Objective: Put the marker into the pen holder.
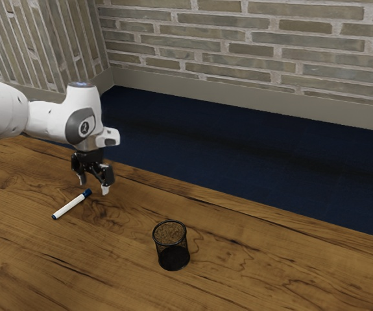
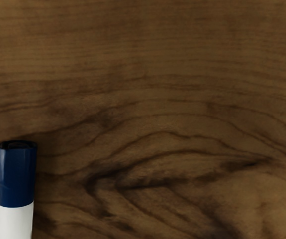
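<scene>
My gripper [image 1: 93, 184] is open above the table, its two fingers apart with nothing between them. The marker [image 1: 71, 205], white with a blue cap, lies flat on the table just below my hand, its capped end toward the gripper. In the wrist view the marker [image 2: 15, 194] shows its blue cap and part of the white body. The pen holder [image 1: 172, 247], a black mesh cup, stands upright, farther toward the exterior view's right and nearer to that camera than the gripper.
The wooden table [image 1: 257, 259] has a long edge behind the gripper and pen holder. Beyond it lie a dark blue floor [image 1: 251, 155] and a brick wall [image 1: 238, 48].
</scene>
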Available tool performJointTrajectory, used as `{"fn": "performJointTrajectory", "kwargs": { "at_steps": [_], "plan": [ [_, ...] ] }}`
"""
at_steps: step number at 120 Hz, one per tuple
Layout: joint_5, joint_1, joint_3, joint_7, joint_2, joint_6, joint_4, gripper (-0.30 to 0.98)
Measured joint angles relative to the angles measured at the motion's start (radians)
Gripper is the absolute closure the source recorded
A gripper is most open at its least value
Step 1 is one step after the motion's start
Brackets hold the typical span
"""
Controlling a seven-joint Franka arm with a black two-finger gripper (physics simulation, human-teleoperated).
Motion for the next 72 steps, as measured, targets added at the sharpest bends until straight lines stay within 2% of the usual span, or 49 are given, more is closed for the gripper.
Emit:
{"fn": "performJointTrajectory", "kwargs": {
  "at_steps": [32, 72],
  "plan": [
    [-0.010, 0.001, 0.059, 0.075, -0.074, 0.185, -0.186, 0.00],
    [-0.007, 0.003, 0.061, 0.160, -0.045, 0.283, -0.208, 0.00]
  ]
}}
